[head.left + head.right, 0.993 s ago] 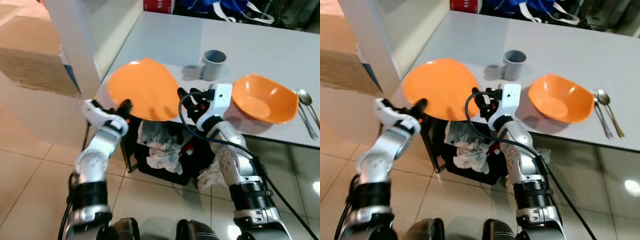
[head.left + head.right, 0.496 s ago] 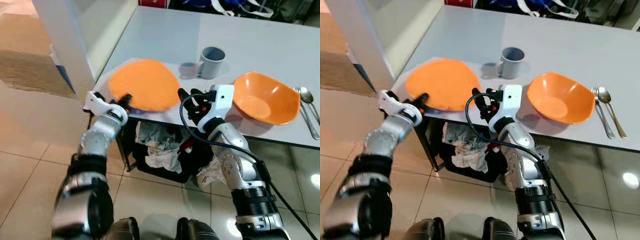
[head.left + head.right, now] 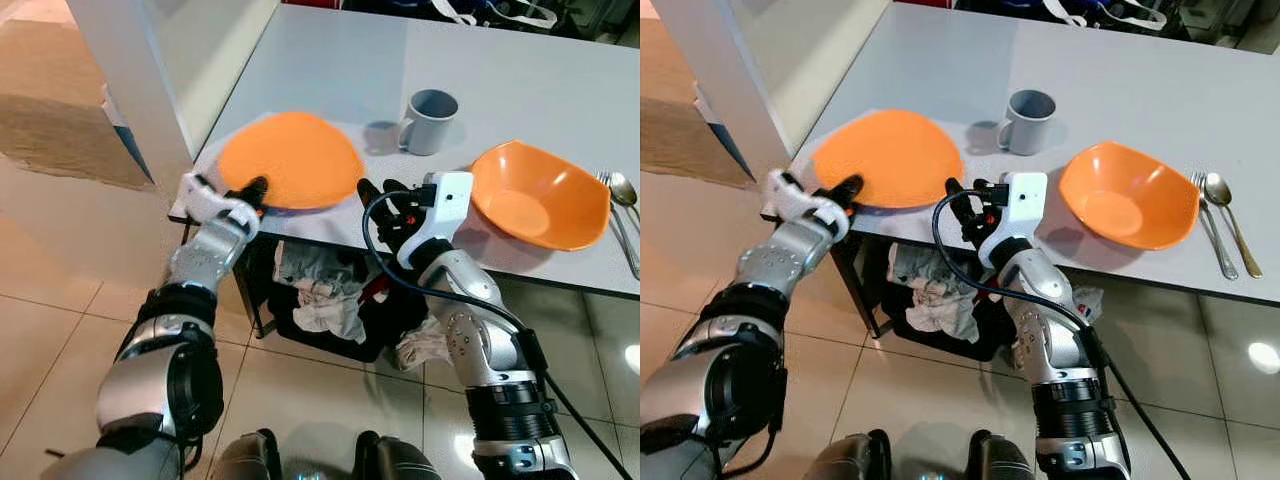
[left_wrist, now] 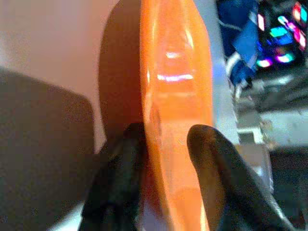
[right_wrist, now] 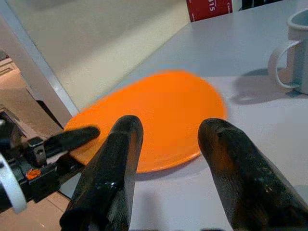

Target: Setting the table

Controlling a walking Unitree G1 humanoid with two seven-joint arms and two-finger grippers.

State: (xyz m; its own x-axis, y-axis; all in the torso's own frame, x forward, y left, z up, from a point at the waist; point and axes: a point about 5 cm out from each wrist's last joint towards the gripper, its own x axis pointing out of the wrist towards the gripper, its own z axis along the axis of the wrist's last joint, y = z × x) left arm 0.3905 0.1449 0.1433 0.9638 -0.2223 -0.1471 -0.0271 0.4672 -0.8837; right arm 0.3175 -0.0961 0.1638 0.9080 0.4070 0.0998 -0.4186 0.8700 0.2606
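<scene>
Step in hand: placing the plate on the bench; it looks down or nearly down at the near left corner, rim just inside the edge at 7 o'clock. Left tool is clamped on that rim, one finger above and one below, as the left wrist view shows. Next move, as I judge it: part the fingers and draw the tool off toward 7 o'clock, low and level so the plate isn't dragged off the edge. Left arm reaches up from 7 o'clock, forearm sloped toward the bench corner. Right tool is spread and holds nothing, hovering at the bench edge just at 3 o'clock of the plate, pointing at it. Mug sits at 2 o'clock of the plate, bowl at 3 o'clock, cutlery beyond the bowl.
</scene>
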